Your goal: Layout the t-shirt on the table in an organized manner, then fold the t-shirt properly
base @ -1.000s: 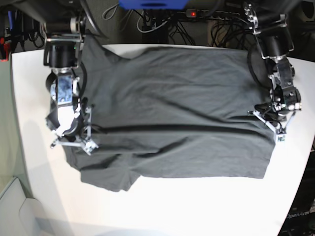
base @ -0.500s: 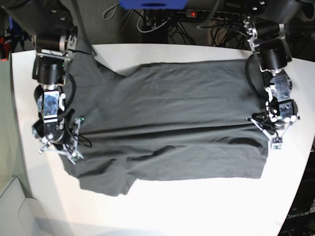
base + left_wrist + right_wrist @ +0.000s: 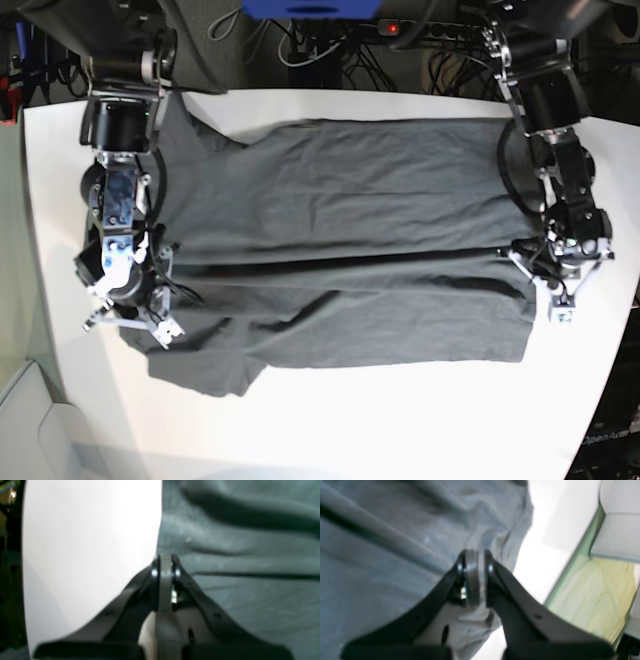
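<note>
The dark grey t-shirt (image 3: pixel 350 230) lies spread across the white table (image 3: pixel 400 430), with a long crease running through its middle. My right gripper (image 3: pixel 130 325) is at the shirt's left end in the base view and is shut on the t-shirt. The right wrist view shows cloth (image 3: pixel 382 542) bunched between the closed fingers of the right gripper (image 3: pixel 473 552). My left gripper (image 3: pixel 555 300) is at the shirt's right end. In its wrist view the left gripper (image 3: pixel 164 557) is shut on the edge of the t-shirt (image 3: pixel 237 542), beside bare table (image 3: pixel 87 542).
Cables and a power strip (image 3: pixel 400 30) lie behind the table's far edge, next to a blue object (image 3: pixel 310 8). A pale box (image 3: pixel 20 420) sits off the near left corner. A green surface (image 3: pixel 595 592) lies past the table edge.
Both grippers have moved toward the table's near edge and dragged the shirt with them. Its far edge has come away from the back of the table.
</note>
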Controlling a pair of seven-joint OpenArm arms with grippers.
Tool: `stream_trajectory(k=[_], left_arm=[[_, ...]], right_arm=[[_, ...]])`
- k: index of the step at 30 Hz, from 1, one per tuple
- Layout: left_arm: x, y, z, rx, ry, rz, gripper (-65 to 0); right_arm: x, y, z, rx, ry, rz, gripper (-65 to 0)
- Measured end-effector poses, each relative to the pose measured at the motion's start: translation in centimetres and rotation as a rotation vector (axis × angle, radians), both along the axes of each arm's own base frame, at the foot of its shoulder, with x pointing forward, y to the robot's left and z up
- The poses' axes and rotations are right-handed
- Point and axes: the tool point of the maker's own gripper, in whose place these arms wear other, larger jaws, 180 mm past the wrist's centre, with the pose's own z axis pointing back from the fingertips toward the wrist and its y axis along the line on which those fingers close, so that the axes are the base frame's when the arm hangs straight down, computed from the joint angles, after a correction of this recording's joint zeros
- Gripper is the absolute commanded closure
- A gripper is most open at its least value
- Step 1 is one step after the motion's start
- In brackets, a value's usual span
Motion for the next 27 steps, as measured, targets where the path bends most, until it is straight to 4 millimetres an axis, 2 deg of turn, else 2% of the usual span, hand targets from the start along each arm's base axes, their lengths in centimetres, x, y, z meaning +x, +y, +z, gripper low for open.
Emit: stream_trajectory(k=[3,6,8,13,16,20,25,27], left_arm=[[1.2,-0.2,1.0,-0.005,-0.026,-0.001,-0.3],[3.7,-0.1,3.0,-0.014,-0.085,0.003,-0.3],[5.2,-0.6,3.1,-0.046,-0.083,0.010,-0.3],[7.1,-1.8,1.0,-0.113,-0.068,-0.004,-0.3],[7.7,-2.4,-0.7,-0.146,-0.075,-0.011,-0.3],[7.3,-3.0,-3.4,-0.178,-0.042,-0.015,-0.3],[7.8,-3.5,-4.8,-0.208,-0.068,-0.017,-0.3],[8.6,-3.8,-5.0,-0.229,-0.110,-0.017,-0.3]], right_arm=[[1.3,1.4,0.6,0.011,-0.013,0.025,-3.2],[2.4,3.1,-0.3,0.057,0.020,0.045,-3.1],[2.6,3.1,-1.1,0.065,0.054,0.042,-3.1],[3.7,2.6,-0.9,0.067,0.067,0.034,-3.0],[4.2,3.0,-0.7,0.089,0.041,0.053,-3.0],[3.7,3.1,-1.3,0.096,0.049,0.059,-3.0],[2.8,1.7,-2.2,0.072,0.071,0.046,-3.0],[2.5,1.1,-2.4,0.061,0.080,0.039,-3.0]])
